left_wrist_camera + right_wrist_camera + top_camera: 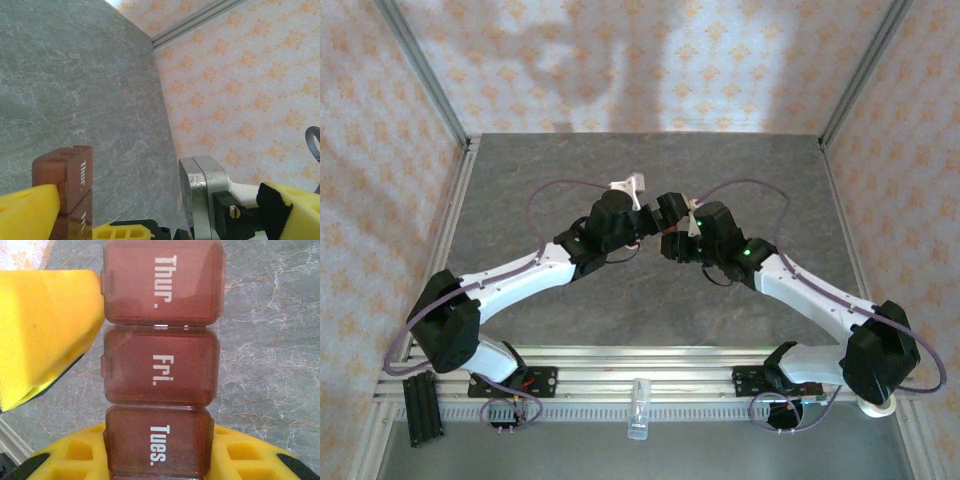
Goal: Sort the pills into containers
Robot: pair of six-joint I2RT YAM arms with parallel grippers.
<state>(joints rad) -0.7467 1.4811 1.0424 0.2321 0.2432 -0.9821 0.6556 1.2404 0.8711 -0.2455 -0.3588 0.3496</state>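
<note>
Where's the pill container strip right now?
Over the table's middle, the containers are held by the right gripper at the Tues. end, beside the open left gripper.

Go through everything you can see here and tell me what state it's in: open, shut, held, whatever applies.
containers: shut at Thur., Fri. and Tues.; gripped at the Tues. end.
right tool: shut on the containers.
left tool: open, holding nothing.
clear tube: at the near edge, apart from both tools; contents too small to tell.
</note>
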